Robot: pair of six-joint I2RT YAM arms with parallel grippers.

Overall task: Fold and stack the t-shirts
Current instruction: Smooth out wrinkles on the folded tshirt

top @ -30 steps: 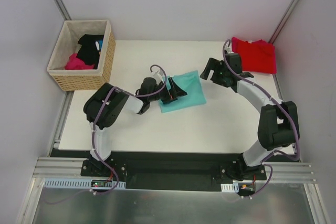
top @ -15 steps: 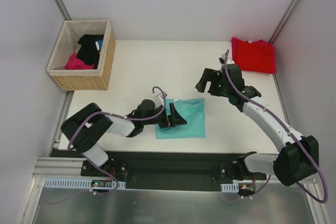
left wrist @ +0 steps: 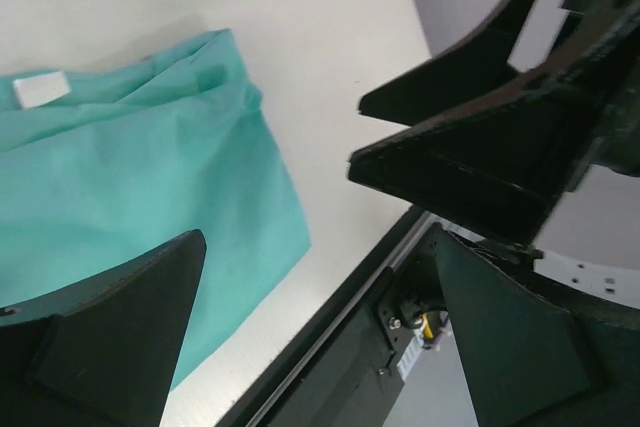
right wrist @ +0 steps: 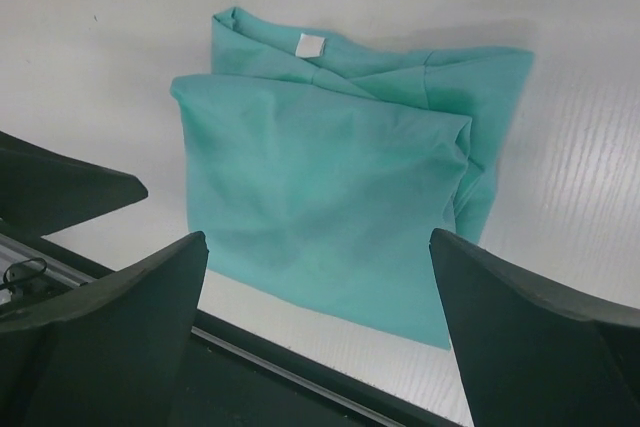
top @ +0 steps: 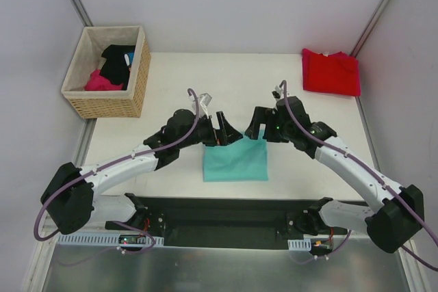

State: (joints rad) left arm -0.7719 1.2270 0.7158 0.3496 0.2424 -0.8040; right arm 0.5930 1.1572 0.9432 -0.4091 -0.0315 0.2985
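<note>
Top external: folded teal t-shirt [top: 236,162] lies just beneath left tool [top: 229,134] and right tool [top: 261,126], both spread wide.

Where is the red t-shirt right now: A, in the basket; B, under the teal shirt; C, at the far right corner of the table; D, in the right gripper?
C: the red t-shirt lies folded at the far right corner of the table, well apart from the teal shirt.
</note>
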